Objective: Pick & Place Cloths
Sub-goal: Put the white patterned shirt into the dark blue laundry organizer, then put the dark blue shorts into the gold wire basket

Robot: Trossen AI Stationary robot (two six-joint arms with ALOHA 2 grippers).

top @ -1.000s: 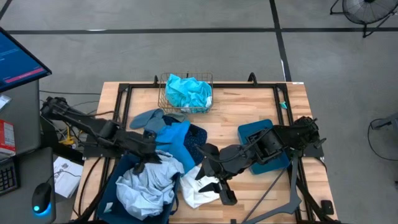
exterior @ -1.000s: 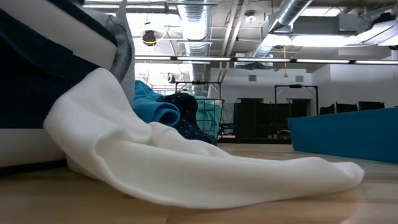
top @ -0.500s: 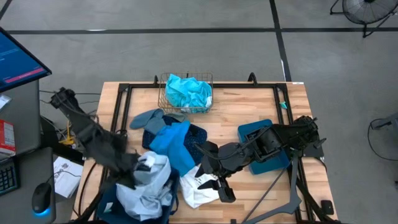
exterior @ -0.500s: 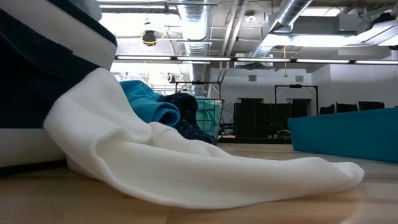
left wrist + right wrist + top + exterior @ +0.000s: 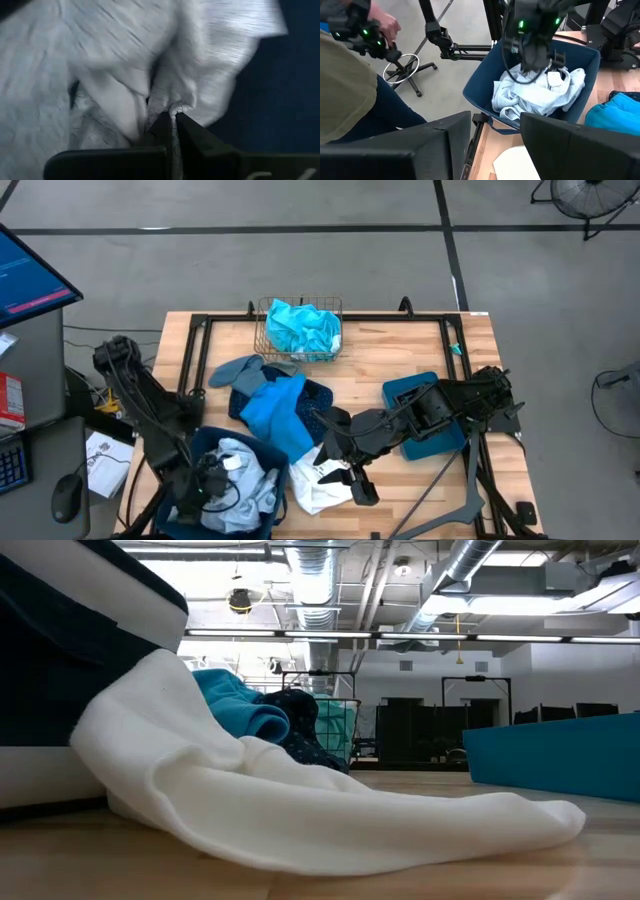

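My left gripper [image 5: 213, 480] hangs over the dark teal bin [image 5: 200, 445] at the table's near left corner and is shut on the pale grey-blue cloth [image 5: 248, 480], which lies bunched inside that bin [image 5: 480, 85]. My right gripper [image 5: 335, 470] is open near the table's middle, its fingers spread over the white cloth [image 5: 320, 488] that lies flat on the table [image 5: 300, 810]. Whether it touches that cloth does not show. A bright blue cloth [image 5: 275, 412], a navy dotted one [image 5: 315, 402] and a grey-blue one [image 5: 235, 370] lie in a heap on the table. My left gripper [image 5: 172, 117] pinches a raised fold of the pale grey-blue cloth [image 5: 175, 106] between its two fingers. It comes from above, pointing down into the bin [image 5: 535, 65]. The cloth rises slightly to the fingers, and the rest lies crumpled in the bin.
A gold wire basket [image 5: 268, 340] at the far edge holds a turquoise cloth [image 5: 303, 328]. A second teal bin [image 5: 400, 390] sits under my right arm. A person stands beyond the table's near left corner [image 5: 350, 90]. Bare wood shows between basket and right bin.
My left gripper has swung from the cloth heap toward the table's near left corner and down into the bin, staying shut on the pale grey-blue cloth. The cloth, earlier spread over the bin's rim, now lies gathered inside it.
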